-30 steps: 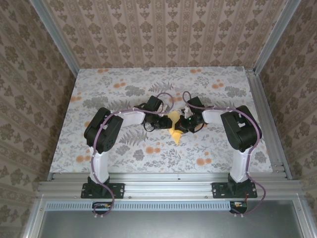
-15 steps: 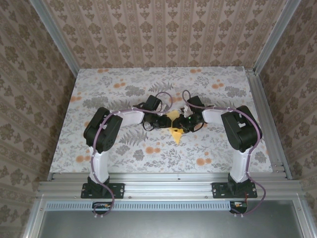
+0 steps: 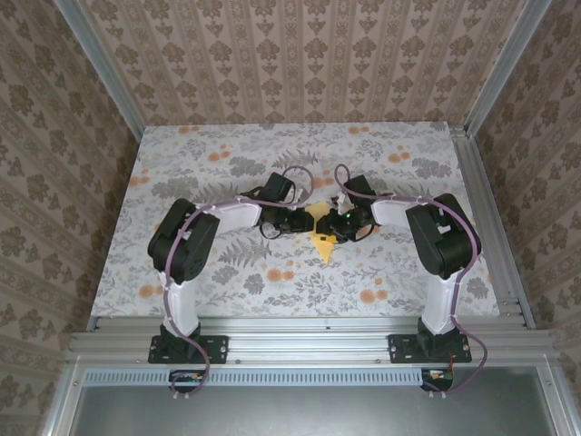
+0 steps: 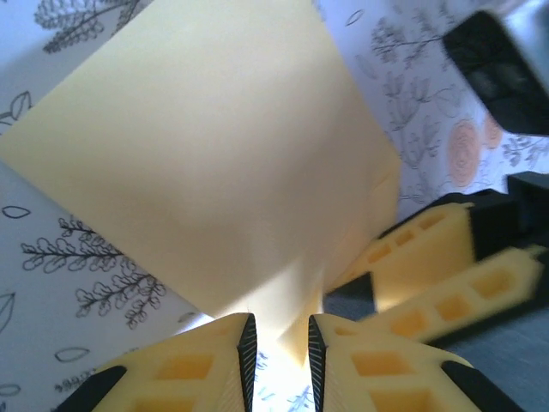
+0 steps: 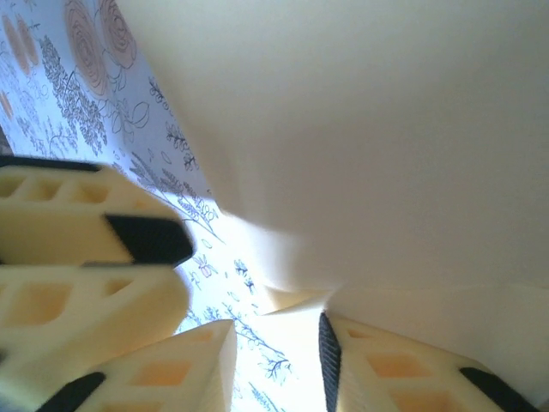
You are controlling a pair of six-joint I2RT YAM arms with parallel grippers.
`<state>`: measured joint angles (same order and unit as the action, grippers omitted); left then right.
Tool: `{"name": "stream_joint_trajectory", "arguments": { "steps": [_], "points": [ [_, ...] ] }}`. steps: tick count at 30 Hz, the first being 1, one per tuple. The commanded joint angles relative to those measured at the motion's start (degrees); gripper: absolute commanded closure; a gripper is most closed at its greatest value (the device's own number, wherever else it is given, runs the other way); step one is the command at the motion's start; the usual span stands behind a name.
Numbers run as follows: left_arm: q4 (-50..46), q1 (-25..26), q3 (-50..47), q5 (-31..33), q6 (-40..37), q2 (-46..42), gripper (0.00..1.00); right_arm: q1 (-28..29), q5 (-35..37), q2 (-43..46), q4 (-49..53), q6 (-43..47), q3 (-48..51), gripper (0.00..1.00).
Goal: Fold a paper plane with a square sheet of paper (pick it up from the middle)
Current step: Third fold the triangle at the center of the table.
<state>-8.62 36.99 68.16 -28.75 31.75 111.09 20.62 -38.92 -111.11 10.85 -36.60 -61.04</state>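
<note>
Slightly parted, the left gripper (image 4: 281,345) at 9 o'clock and the right gripper (image 5: 278,343) at 3 o'clock straddle the yellow paper's (image 3: 323,243) edges, neither visibly clamping it.

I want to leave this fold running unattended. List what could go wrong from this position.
1. The left gripper and right gripper crowd the same end of the paper, fingers close together; a small move could knock them together.
2. The right gripper's jaws stand apart beside the paper's edge, so closing might miss it or crumple it.
3. The paper looks partly lifted off the table and bowed, so a crease pressed now could land crooked.
</note>
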Motion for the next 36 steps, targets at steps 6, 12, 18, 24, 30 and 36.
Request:
{"name": "stream_joint_trajectory", "arguments": {
  "steps": [6,12,18,24,30,36],
  "points": [
    [1.98,0.84,-2.23,-1.61,2.76,-5.54,0.75,0.08,4.13,-2.54,2.23,1.22,2.66,0.84],
    [4.22,2.95,-2.76,-2.89,5.00,-3.41,0.77,-0.09,4.22,-2.45,2.32,1.35,2.89,0.94],
    [7.90,4.14,-4.59,-3.32,7.49,-1.75,0.83,-0.34,3.15,-2.40,0.71,0.51,3.77,1.00],
    [9.30,4.43,-5.19,-3.72,7.98,0.39,0.84,-0.58,2.26,-2.35,-0.59,-0.16,4.59,1.00],
    [7.73,4.49,-5.08,-2.42,7.19,1.76,0.87,-0.93,1.66,-2.13,-1.13,-0.36,5.04,1.00],
    [10.98,3.36,-9.16,-1.77,9.06,-1.24,0.87,-1.20,1.82,-1.81,-0.84,-0.09,5.28,1.00]
  ]
}}
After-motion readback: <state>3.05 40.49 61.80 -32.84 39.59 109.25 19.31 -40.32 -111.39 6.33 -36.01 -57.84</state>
